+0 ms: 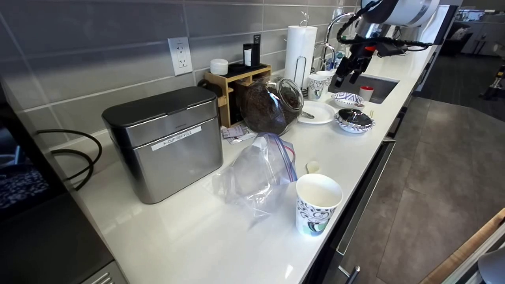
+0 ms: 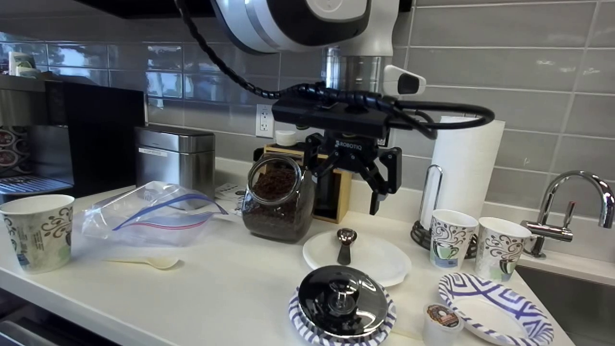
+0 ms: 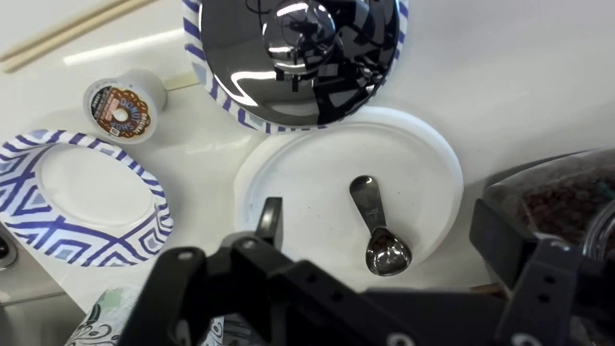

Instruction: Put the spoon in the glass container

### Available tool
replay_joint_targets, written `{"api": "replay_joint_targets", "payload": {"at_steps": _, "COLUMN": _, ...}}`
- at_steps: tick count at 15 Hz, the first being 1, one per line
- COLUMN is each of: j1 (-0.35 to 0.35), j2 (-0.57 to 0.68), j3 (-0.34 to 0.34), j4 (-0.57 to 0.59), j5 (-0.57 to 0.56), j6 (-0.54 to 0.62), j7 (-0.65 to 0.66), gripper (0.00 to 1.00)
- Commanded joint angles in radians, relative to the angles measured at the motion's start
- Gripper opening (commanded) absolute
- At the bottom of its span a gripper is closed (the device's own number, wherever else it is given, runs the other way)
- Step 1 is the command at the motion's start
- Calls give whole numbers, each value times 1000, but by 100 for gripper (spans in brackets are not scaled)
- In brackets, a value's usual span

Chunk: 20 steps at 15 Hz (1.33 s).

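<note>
A metal measuring spoon lies on a white plate [image 3: 312, 182], its bowl toward the plate's edge in the wrist view [image 3: 372, 211]. The spoon also shows in both exterior views [image 1: 307, 115] [image 2: 345, 247]. The glass container [image 2: 278, 211] is a tilted, open-mouthed jar with dark brown contents, beside the plate. It also shows in an exterior view [image 1: 268, 106] and at the right of the wrist view [image 3: 567, 206]. My gripper [image 2: 343, 190] is open and empty above the plate. In the wrist view the spoon lies between the fingers [image 3: 383, 228], below them and apart.
A shiny dark lid [image 2: 342, 302] rests on a patterned paper bowl beside the plate. A coffee pod [image 3: 122, 108], another patterned bowl [image 3: 96, 187] and paper cups [image 2: 451, 240] stand near. A pale plastic spoon [image 2: 158, 262] and a plastic bag [image 2: 153, 216] lie farther along the counter.
</note>
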Motion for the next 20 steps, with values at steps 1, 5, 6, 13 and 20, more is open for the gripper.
{"api": "replay_joint_targets", "payload": {"at_steps": 1, "j1": -10, "j2": 2, "j3": 12, "j4": 2, "j5": -2, "j6": -2, "j7": 4, "gripper": 100}}
{"api": "replay_joint_targets", "payload": {"at_steps": 5, "j1": -14, "j2": -6, "j3": 10, "j4": 2, "j5": -2, "j6": -2, "j7": 4, "gripper": 100}}
{"api": "replay_joint_targets", "payload": {"at_steps": 6, "j1": -14, "j2": -6, "j3": 10, "j4": 2, "j5": -2, "j6": -2, "j7": 4, "gripper": 100}}
{"api": "replay_joint_targets", "payload": {"at_steps": 13, "j1": -22, "j2": 88, "j3": 39, "j4": 52, "j5": 81, "j6": 96, "j7": -150, "gripper": 100}}
{"api": "replay_joint_targets", "payload": {"at_steps": 20, "j1": -34, "j2": 219, "j3": 88, "j4": 97, "j5": 51, "j6": 216, "j7": -214, "gripper": 100}}
